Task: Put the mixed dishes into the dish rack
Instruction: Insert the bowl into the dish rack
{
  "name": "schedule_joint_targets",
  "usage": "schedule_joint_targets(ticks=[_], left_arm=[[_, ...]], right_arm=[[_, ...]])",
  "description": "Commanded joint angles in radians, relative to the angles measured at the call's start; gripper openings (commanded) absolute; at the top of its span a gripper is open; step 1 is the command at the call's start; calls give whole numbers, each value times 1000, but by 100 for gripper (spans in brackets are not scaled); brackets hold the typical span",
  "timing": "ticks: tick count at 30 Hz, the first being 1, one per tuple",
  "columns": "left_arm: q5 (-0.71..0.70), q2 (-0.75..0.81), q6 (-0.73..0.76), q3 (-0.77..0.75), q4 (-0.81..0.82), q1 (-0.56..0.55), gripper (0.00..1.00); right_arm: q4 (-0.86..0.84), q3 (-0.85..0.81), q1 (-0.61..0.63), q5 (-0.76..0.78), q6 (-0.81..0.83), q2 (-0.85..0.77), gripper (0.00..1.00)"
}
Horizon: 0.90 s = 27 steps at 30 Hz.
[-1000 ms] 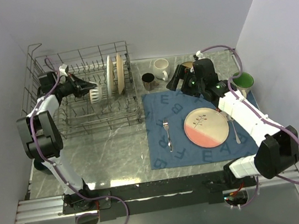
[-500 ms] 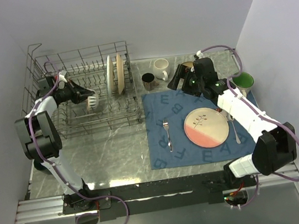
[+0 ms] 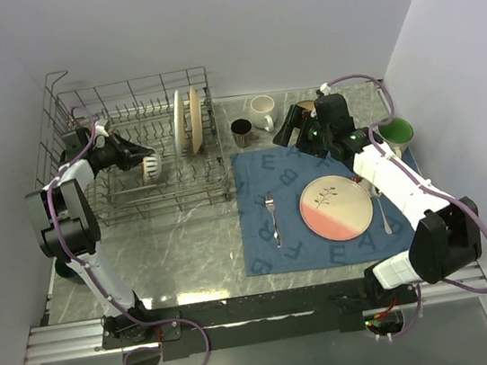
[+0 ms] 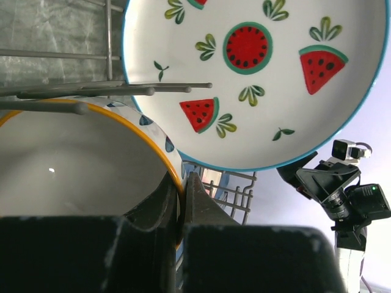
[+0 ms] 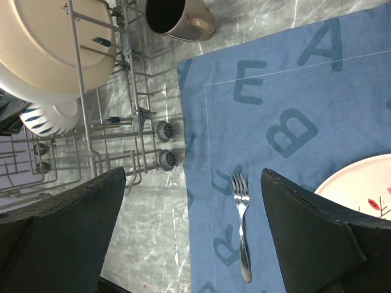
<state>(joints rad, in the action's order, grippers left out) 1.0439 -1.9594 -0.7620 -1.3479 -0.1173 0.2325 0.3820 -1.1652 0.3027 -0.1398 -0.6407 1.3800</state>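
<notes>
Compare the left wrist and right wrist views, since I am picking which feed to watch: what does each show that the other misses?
Only the left wrist view shows the watermelon pattern on a plate and the left fingers shut on the orange-rimmed bowl. Only the right wrist view shows the fork and the brown mug. Both show the dish rack wires and, it seems, that same bowl.
</notes>
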Motion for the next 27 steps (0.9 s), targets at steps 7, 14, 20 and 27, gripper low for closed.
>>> schedule_joint_targets(ticks=[7, 14, 20, 27], left_arm=[[-25, -59, 82, -105, -105, -7, 1], [-38, -65, 89, -97, -113, -5, 21], [-56, -76, 101, -115, -136, -2, 48], [-99, -44, 125, -155, -188, 2, 71]], right_arm=[[-22, -30, -8, 14, -28, -12, 100], [-20, -48, -8, 3, -33, 13, 100], [-15, -57, -8, 9, -28, 17, 100], [-15, -65, -8, 6, -31, 25, 100]])
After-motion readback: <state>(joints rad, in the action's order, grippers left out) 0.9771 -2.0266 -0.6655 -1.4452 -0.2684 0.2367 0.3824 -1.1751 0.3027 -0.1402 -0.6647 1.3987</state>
